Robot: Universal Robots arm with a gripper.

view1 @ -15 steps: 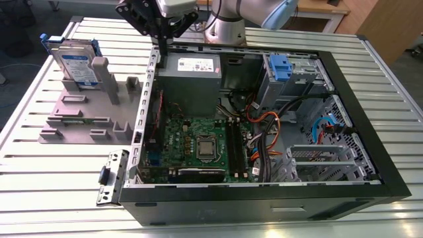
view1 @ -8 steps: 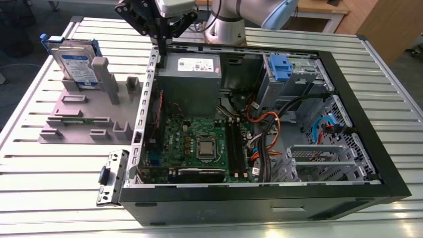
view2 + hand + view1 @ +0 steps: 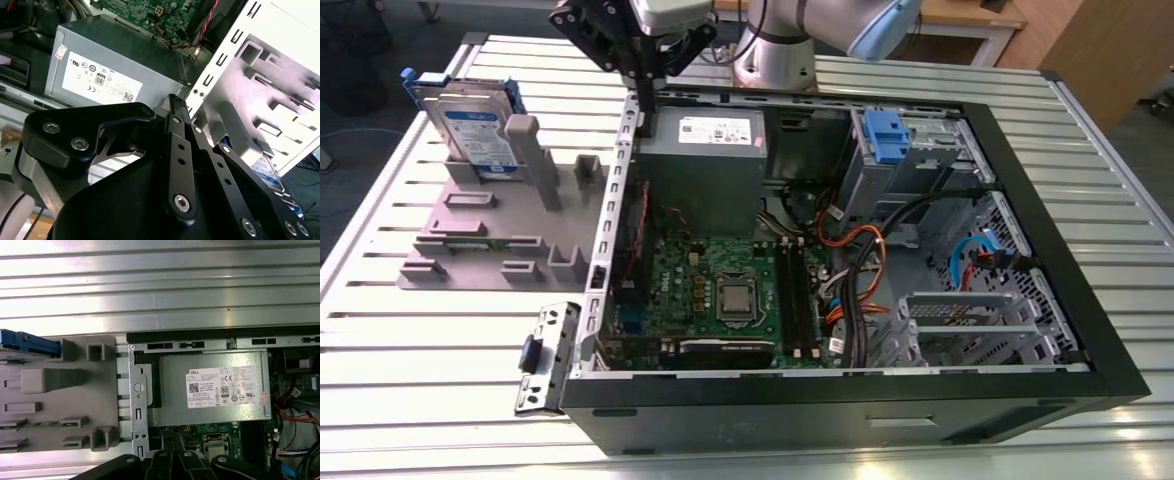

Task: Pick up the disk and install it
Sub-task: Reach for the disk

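The disk stands upright in a grey rack at the exterior view's far left. Right of it the gripper hangs over the computer case wall, fingers together, empty. Crossing low, it could clip that wall or topple the disk.

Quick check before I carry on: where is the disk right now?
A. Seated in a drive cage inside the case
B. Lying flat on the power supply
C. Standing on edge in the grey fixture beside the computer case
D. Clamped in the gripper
C: in the exterior view the disk stands upright in the grey fixture on that view's left of the computer case, while the gripper is apart from it, over the case's edge.
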